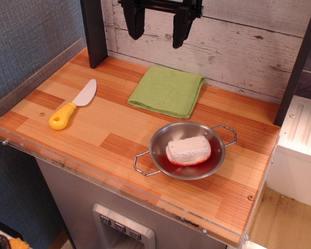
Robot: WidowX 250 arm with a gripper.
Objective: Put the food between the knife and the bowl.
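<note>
The food, a white block with a red rim, lies inside the shiny steel bowl at the front right of the wooden table. The knife, yellow handle and pale blade, lies at the left of the table, blade pointing to the back right. My gripper hangs high above the back of the table, over the green cloth. Its two black fingers are apart and hold nothing.
A folded green cloth lies at the back centre, under the gripper. Dark posts stand at the back left and back right. A clear plastic lip runs along the front edge. A white unit stands to the right.
</note>
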